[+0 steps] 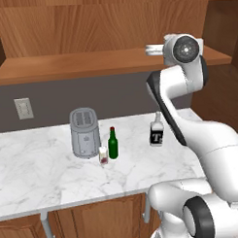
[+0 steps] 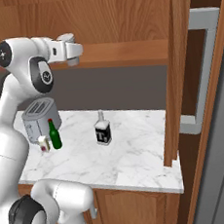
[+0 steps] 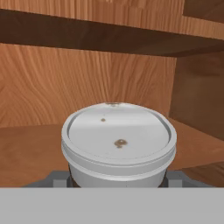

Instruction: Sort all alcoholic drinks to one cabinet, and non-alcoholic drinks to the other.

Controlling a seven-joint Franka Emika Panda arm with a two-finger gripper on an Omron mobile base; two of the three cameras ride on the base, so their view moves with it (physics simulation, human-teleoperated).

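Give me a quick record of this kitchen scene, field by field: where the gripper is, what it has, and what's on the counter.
gripper: raised in front of the open wooden cabinet, shut on the coffee cup
coffee cup: white lid up, between the fingers
green bottle: upright on the marble counter, red cap
clear bottle: upright on counter, black label
white carton: beside the green bottle
toaster: behind the carton
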